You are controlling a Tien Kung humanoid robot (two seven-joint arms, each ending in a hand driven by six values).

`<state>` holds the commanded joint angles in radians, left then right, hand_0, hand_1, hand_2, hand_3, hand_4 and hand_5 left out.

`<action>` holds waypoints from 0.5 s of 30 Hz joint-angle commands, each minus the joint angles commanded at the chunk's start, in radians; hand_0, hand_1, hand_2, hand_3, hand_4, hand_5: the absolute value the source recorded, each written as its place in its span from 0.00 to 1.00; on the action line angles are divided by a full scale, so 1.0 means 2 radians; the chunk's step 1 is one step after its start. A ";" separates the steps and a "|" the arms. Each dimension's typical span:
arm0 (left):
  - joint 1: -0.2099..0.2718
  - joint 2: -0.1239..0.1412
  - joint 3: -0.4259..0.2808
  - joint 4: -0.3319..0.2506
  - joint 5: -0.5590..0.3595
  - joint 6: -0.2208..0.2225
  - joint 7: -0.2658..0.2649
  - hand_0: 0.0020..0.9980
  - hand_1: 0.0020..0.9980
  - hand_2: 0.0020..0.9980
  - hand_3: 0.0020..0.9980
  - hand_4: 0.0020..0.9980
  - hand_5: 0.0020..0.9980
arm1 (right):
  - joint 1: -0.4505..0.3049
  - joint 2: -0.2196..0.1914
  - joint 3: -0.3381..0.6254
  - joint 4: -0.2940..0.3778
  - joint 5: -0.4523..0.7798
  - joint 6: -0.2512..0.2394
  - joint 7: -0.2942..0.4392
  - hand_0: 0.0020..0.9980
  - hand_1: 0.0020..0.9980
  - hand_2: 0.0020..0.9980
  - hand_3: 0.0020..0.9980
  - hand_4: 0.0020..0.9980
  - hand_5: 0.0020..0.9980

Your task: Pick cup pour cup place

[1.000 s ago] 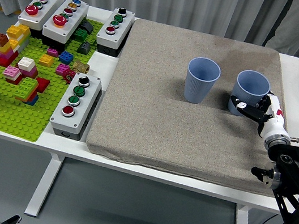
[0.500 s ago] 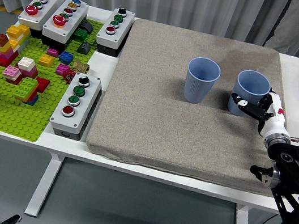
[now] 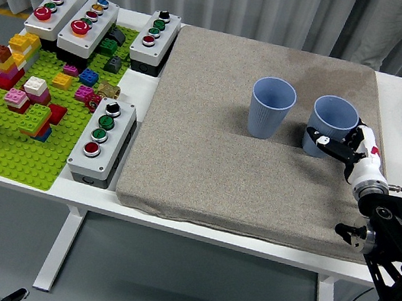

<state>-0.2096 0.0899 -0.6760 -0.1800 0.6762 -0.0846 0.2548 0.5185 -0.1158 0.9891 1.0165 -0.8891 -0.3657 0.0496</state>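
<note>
Head view: upright cup (image 3: 332, 126), mouth up

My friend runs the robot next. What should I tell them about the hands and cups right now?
Right hand: fingers around the right cup, low on its side; the cup is tilted a little.
Left hand: only its fingertips in view, at the bottom left edge.
Left cup: upright on the grey mat, apart from the right cup.
Done: right cup looks grasped.
Left: lift it, pour into the left cup, set it down.
</note>
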 joint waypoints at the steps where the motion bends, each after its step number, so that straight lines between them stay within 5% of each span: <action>1: 0.000 0.000 0.000 0.000 0.000 0.000 0.000 0.77 0.78 0.82 0.70 0.51 1.00 | 0.002 -0.003 -0.003 0.001 -0.003 -0.001 0.000 0.80 0.69 0.60 0.65 0.79 0.12; 15: 0.002 0.004 -0.004 0.000 0.005 0.000 0.001 0.77 0.78 0.82 0.70 0.51 1.00 | 0.033 -0.041 -0.057 0.018 -0.070 -0.010 -0.004 0.81 0.69 0.60 0.66 0.79 0.13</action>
<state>-0.2058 0.0971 -0.6844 -0.1800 0.6865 -0.0854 0.2567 0.5837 -0.1973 0.8742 1.0516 -1.0283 -0.3848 0.0425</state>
